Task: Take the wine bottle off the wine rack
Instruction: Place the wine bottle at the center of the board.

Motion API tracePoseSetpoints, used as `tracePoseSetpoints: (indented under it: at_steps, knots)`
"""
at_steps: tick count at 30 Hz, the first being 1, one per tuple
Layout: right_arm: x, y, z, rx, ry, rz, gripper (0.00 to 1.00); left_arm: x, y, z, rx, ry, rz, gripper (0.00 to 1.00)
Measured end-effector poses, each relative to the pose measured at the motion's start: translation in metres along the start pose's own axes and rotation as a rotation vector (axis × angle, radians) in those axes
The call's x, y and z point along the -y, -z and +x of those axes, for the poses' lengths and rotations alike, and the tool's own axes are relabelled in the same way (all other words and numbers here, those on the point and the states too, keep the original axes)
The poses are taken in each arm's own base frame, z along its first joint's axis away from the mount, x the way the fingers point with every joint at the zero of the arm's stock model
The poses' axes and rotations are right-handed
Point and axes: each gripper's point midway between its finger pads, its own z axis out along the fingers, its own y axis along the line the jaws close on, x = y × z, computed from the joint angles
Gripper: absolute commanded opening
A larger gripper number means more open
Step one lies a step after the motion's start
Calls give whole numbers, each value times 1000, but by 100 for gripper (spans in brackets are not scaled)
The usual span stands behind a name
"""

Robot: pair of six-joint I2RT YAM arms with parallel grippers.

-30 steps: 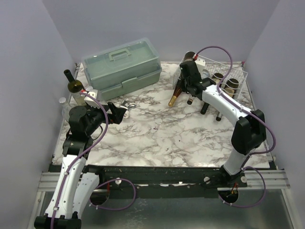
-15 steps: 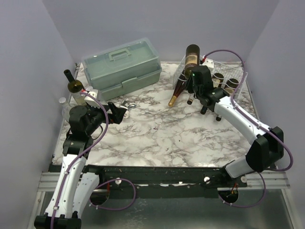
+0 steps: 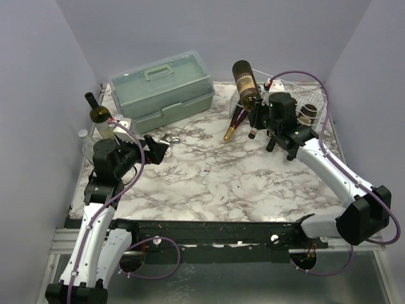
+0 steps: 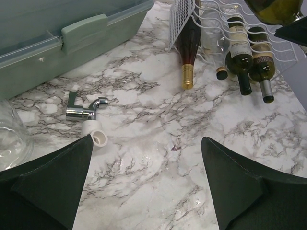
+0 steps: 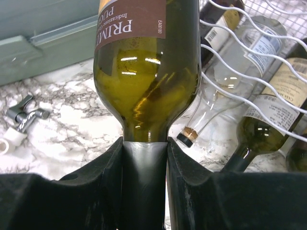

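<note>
1. The right end effector (image 3: 258, 107) is pinching the neck of the bottle (image 3: 244, 81), one finger on each side of the neck.
2. The bottle stands base-up above that end effector. It is tilted, its brown label shows, and it is lifted well off the tabletop (image 3: 209, 183).
3. The rack (image 3: 314, 95) sits just to the right of the right end effector. Its white wires run close by the bottle's shoulder, and I can't tell whether they touch it.
4. The other bottles (image 4: 240, 48) lie in the rack beyond the right end effector. A gold-necked bottle (image 4: 188, 52) pokes out of the rack's end onto the tabletop, below and to the left of the right end effector.
5. The left end effector (image 4: 147, 140) is spread wide with nothing between its fingers, hovering over the tabletop.
6. Just ahead of the left end effector a chrome fitting (image 4: 86, 111) and a white cap (image 4: 97, 138) lie on the marble.
7. Further ahead of it is the green toolbox (image 3: 161, 82).
8. To the left end effector's left are a glass jar (image 4: 9, 136) and an upright bottle (image 3: 99, 114).
</note>
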Motion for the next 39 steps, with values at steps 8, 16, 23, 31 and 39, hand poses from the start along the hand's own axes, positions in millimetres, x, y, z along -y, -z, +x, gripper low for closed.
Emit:
tracePoseSetpoints:
  at_steps: [8, 16, 23, 31, 39]
  knots:
    - [-16, 16, 1, -7, 118, -142, 0, 3, -1, 2, -8, 1, 17, 96]
    - [-34, 34, 16, -47, 259, -309, 0, 15, 3, 8, 0, -28, 90, 96]
    - [-40, 56, 42, -113, 408, -453, 0, 45, 12, 5, 43, -106, 234, 96]
    - [-41, 75, 72, -175, 529, -585, 0, 80, 23, 11, 69, -185, 407, 96]
    - [-40, 94, 99, -205, 635, -694, 0, 112, 29, 33, 54, -281, 580, 95]
